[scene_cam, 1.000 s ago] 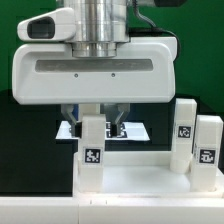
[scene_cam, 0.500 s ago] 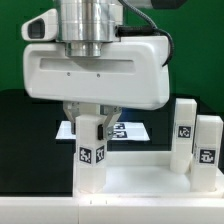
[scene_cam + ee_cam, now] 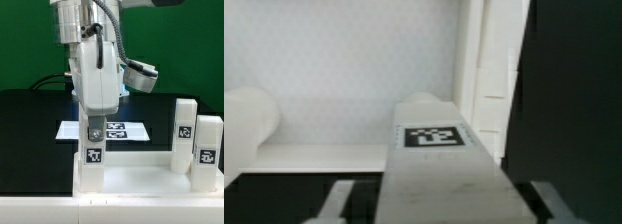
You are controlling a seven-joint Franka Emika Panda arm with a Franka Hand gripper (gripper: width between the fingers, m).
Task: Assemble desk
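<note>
The white desk top lies flat at the front of the exterior view. A short square leg with a tag stands upright at its left corner. My gripper points straight down over this leg, with its fingers on either side of the leg's upper end. In the wrist view the leg fills the space between the fingers, and the gripper is closed on it. Two more tagged legs stand at the top's right side.
The marker board lies on the black table behind the desk top, partly hidden by the gripper. In the wrist view the desk top lies beyond the leg and a rounded white part sits at the edge. A green wall stands behind.
The hand has turned about a quarter turn around its vertical axis over the left leg. The leg has turned with the hand, and the right legs have not moved.
</note>
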